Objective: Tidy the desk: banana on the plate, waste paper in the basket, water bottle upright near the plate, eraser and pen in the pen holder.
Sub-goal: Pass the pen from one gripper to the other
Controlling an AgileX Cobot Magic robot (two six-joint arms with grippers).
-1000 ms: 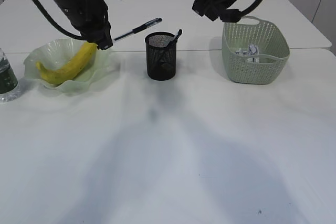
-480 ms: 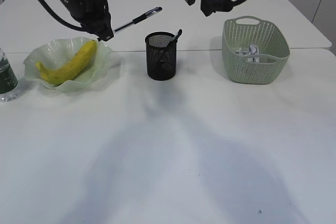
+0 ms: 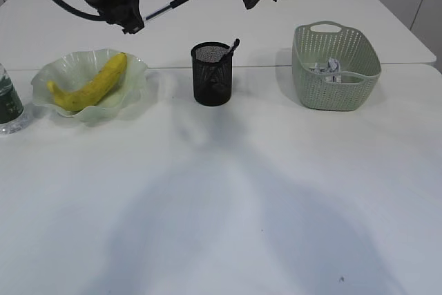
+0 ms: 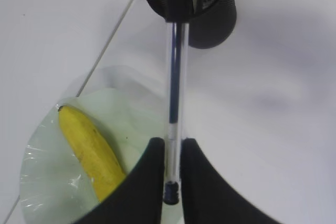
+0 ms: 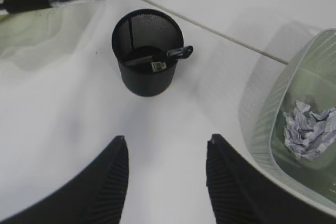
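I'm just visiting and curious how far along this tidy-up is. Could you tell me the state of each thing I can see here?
banana: lying in the plate.
pen: clamped in the left gripper, held in the air.
pen holder: upright, one pen already inside.
basket: upright, crumpled paper inside.
bottle: upright, left of the plate.
right gripper: open, empty, above the desk.
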